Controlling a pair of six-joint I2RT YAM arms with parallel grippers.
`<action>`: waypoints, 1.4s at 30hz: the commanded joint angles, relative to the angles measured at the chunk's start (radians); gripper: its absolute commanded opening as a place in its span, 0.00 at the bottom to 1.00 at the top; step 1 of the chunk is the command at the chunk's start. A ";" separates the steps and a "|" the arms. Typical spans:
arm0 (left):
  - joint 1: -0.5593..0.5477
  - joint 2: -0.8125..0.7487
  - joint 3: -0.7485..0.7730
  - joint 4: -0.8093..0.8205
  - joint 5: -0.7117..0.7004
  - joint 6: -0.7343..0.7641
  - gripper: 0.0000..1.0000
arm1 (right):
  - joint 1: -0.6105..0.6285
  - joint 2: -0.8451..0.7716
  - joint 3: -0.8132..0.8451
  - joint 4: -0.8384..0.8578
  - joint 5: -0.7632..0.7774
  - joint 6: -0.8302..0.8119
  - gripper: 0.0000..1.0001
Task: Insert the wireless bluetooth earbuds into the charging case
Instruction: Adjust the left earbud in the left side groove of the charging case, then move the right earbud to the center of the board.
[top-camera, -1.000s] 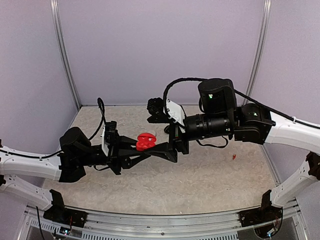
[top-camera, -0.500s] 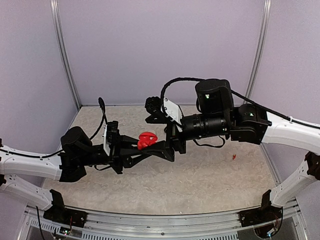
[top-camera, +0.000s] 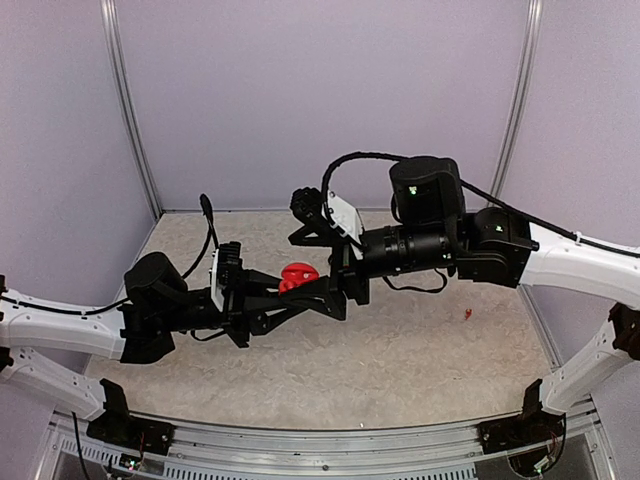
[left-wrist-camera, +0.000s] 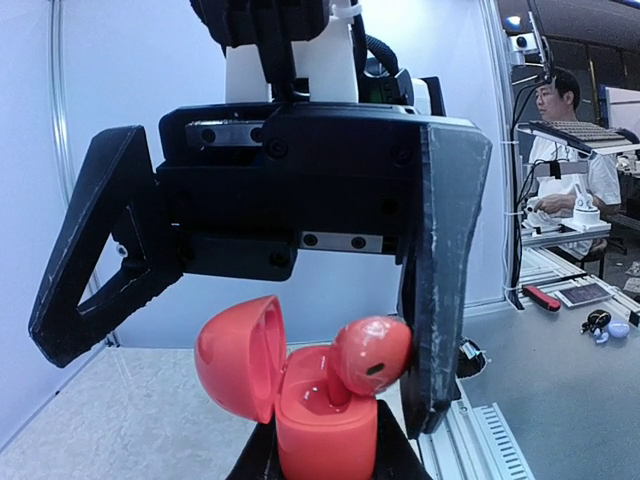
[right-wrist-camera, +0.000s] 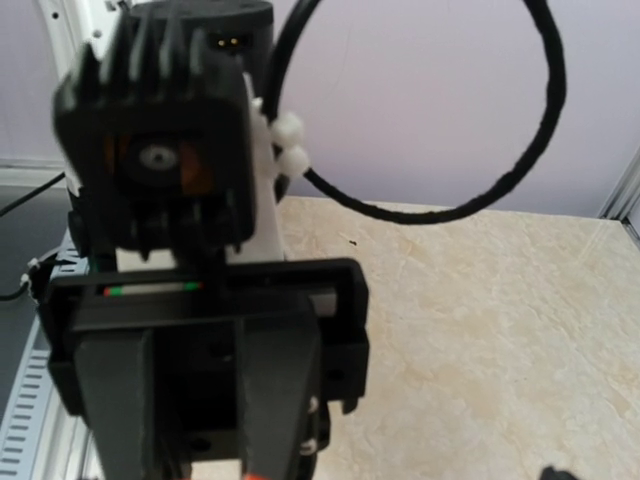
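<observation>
The charging case (top-camera: 297, 277) hangs between left gripper (top-camera: 292, 296) and right gripper (top-camera: 335, 292), an earbud (left-wrist-camera: 370, 355) in it, a second earbud (top-camera: 467, 314) on the table (top-camera: 420, 370) rightward

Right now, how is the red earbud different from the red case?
The earbud is much smaller than the case. The case stands open; the earbud is one rounded piece. The left gripper pinches the case from below; the earbud only stands in the case, head poking out. Both are shiny red.
</observation>
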 joint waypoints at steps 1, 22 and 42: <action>-0.017 0.003 0.030 -0.005 0.014 0.024 0.03 | -0.020 0.018 -0.011 0.033 0.004 0.017 0.94; -0.023 0.011 0.050 -0.010 0.001 0.015 0.03 | -0.050 0.002 -0.057 0.053 -0.135 0.017 0.95; 0.070 -0.024 -0.084 0.148 -0.149 -0.148 0.07 | -0.246 -0.193 -0.196 0.087 -0.127 0.273 0.93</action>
